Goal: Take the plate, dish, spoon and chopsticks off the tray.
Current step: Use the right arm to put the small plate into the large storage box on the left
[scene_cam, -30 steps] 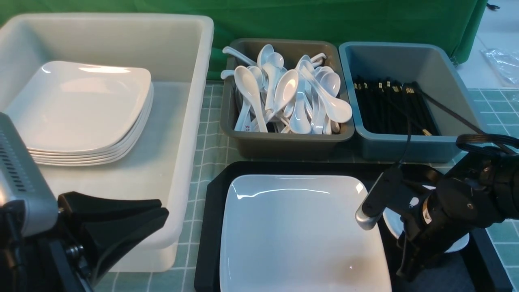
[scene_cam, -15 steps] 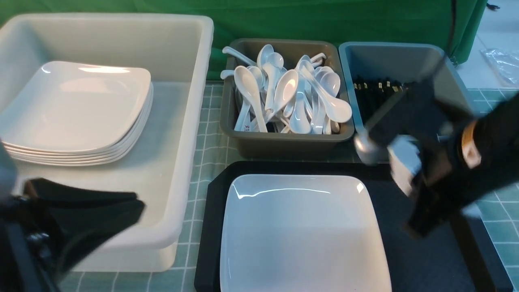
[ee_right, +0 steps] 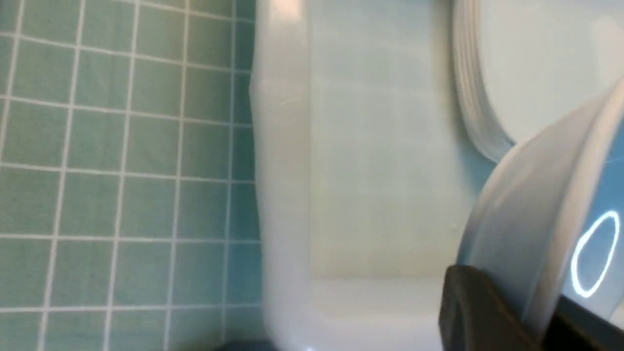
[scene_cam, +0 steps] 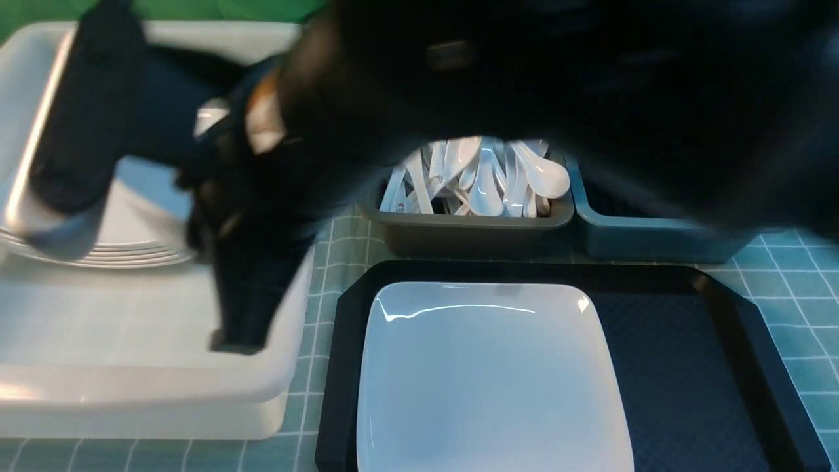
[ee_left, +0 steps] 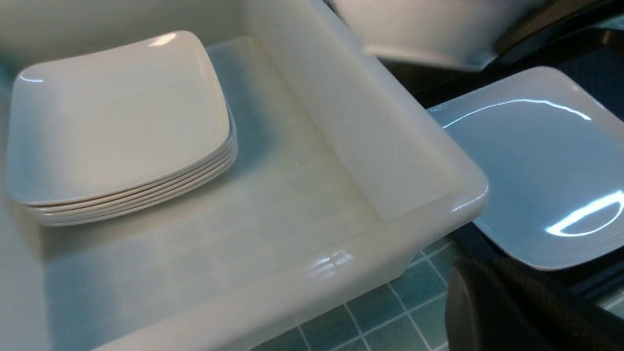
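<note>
The large white plate (scene_cam: 485,373) lies on the left half of the black tray (scene_cam: 682,380), whose right half is bare. My right arm reaches across the front view, blurred, to the white bin (scene_cam: 131,393). There my right gripper (scene_cam: 229,328) is shut on the small white dish (scene_cam: 147,187). The right wrist view shows the dish (ee_right: 551,219) tilted on edge, its rim pinched between the fingers (ee_right: 477,312), above the bin floor. My left gripper (ee_left: 512,312) shows only as a dark shut tip near the plate (ee_left: 531,161). No spoon or chopsticks show on the tray.
A stack of white plates (scene_cam: 131,252) fills the far left of the white bin. Behind the tray stand a grey bin (scene_cam: 472,226) holding several white spoons and a blue bin (scene_cam: 649,236), mostly hidden by my right arm. A green checked cloth covers the table.
My right gripper shut on the dish, lifted it off the tray's right side and swung it left across the bins to over the white bin. My left arm has dropped out of the front view.
</note>
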`<state>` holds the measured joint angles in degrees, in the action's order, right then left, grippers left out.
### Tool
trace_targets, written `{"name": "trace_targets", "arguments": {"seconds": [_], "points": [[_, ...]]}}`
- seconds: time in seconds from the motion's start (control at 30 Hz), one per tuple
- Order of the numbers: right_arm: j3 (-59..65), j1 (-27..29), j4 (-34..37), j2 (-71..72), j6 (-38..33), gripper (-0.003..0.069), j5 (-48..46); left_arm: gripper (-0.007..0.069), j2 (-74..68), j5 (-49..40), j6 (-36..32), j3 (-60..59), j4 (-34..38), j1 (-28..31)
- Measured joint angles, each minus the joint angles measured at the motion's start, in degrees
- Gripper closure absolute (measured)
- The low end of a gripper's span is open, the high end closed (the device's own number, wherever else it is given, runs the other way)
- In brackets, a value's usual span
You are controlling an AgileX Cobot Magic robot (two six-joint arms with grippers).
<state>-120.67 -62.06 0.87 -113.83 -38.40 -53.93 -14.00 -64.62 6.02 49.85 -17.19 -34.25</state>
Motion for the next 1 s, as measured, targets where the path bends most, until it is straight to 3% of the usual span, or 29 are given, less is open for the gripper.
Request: {"name": "trace_targets", "arguments": {"seconds": [0.3,0.7,0.87,1.0], "points": [[-16.52,1.18,1.18,-18.92,-2.99,0.0601,-5.69,0.0606,2.79,-2.54,-0.34,0.00,0.48,0.00],[-17.29,3.63,4.14,-22.53,-4.66,0.0591,-4.47,0.0606,2.79,-2.17,-1.58,0.00,1.49,0.00],[-17.29,3.63,3.94,-22.58,-4.07,0.0437,-5.15,0.0606,2.79,-2.17,-1.70,0.00,2.66,0.00],[-17.29,3.63,3.87,-22.58,-3.77,0.0397,-6.45,0.0606,2.79,-2.17,-1.74,0.00,2.83,0.00]]}}
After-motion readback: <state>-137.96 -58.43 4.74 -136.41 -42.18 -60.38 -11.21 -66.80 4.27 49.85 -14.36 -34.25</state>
